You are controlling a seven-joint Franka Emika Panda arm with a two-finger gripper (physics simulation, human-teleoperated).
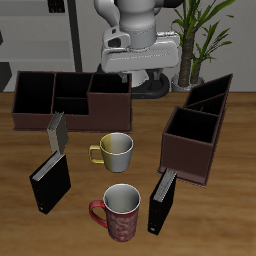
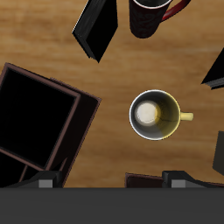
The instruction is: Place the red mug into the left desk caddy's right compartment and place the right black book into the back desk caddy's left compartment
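- Nothing placed: red mug point(image 1: 120, 211) stands on the tabletop point(image 1: 215, 215), at 5 o'clock from the left desk caddy point(image 1: 197, 128).
- Right black book point(image 1: 50, 170) lies outside the back desk caddy point(image 1: 70, 98).
- End effector point(image 1: 143, 72) hovers high; its jaws are open.

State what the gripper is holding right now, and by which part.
Nothing is held. The gripper hangs high at the table's back, well above the red mug and both black books, and the wrist view shows nothing between the fingers.
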